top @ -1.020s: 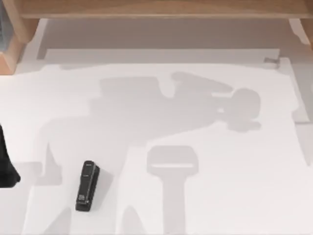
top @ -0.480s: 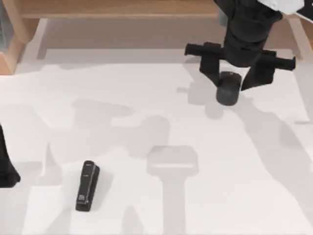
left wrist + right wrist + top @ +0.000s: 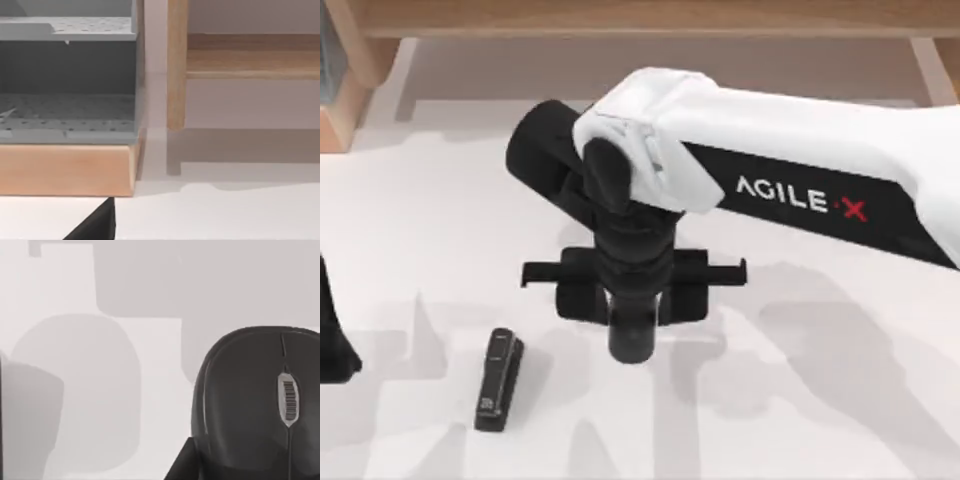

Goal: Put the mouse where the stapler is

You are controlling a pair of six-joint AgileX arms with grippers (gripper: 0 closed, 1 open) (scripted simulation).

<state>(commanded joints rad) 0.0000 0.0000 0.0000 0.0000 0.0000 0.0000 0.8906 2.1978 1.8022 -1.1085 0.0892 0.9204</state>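
At the left edge of the table (image 3: 410, 230), low in the top view, the left arm (image 3: 332, 330) is parked as a dark shape; whether its gripper is open or closed cannot be told. The left wrist view looks at a grey shelf (image 3: 67, 75) with a wooden frame (image 3: 176, 65), away from the work.

A little to the right lies the stapler (image 3: 498, 380), flat on the table near its front edge, with the pale label toward the front. It is one stapler, and it is free.

Just beside it to the right, near the centre of the table, hangs the right gripper (image 3: 632, 335), pointing down. The right wrist view shows one black mouse (image 3: 255, 405) with a grey scroll wheel, very close under the camera, so the gripper seems to be grasping it.

The risk is that the stapler occupies the goal place. If the mouse comes down there, it can land on the stapler, tilt, and slip from the fingers, or push the stapler aside.
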